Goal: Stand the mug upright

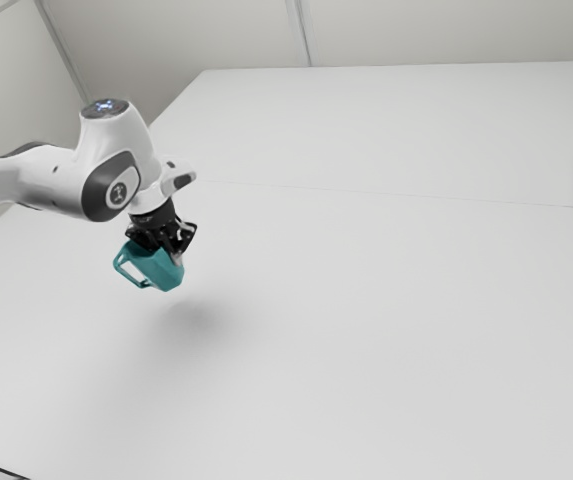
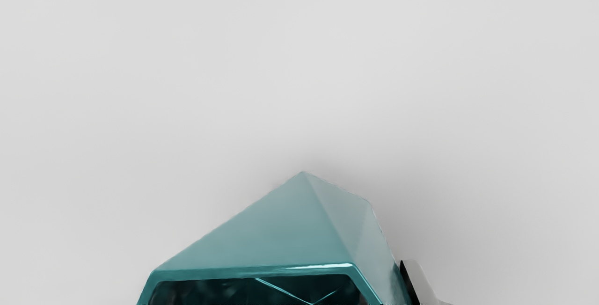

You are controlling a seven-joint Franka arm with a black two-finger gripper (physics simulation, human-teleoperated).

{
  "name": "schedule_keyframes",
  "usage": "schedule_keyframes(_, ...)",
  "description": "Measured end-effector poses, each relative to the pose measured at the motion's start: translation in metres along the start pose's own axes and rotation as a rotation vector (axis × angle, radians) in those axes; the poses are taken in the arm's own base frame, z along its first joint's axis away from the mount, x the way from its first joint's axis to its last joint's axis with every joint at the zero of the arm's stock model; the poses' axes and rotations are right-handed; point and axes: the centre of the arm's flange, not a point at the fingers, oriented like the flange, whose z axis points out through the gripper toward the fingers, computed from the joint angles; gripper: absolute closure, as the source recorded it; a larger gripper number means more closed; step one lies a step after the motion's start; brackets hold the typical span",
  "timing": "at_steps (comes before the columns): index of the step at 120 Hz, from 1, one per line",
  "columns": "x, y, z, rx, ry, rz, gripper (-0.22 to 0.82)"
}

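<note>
Teal mug (image 1: 155,267), tilted, aloft in pincer (image 1: 169,251)

The white Franka arm (image 1: 56,180) came in from the exterior view's left, bent at a joint with a dark grey cap, and its black gripper (image 1: 176,256) pointed down over the white table (image 1: 396,330). A teal, faceted mug (image 1: 156,268) was held in the gripper, tilted and clear of the tabletop, its angular handle (image 1: 129,280) toward the exterior view's left. A soft shadow (image 1: 191,318) lay on the table below. Farther back, a thin seam crossed the white surface, and pale wall panels (image 1: 196,30) stood behind, divided by a narrow upright strip (image 1: 300,30).
</note>
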Motion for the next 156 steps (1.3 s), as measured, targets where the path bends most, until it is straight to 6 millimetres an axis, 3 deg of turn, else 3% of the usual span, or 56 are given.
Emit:
schedule_keyframes(38, -0.003, -0.004, 0.052, 0.001, -0.041, -0.236, 0.78)
schedule_keyframes(77, 0.001, 0.010, 0.082, -0.022, -0.045, -0.370, 0.78)
schedule_keyframes(96, 0.003, 0.010, 0.085, -0.036, -0.042, -0.428, 0.78)
schedule_keyframes(113, 0.002, 0.027, 0.079, -0.054, -0.032, -0.429, 0.48)
schedule_keyframes(126, 0.002, 0.027, 0.070, -0.062, -0.020, -0.444, 0.29)
schedule_keyframes(156, 0.001, 0.020, 0.037, -0.071, 0.009, -0.477, 0.09)
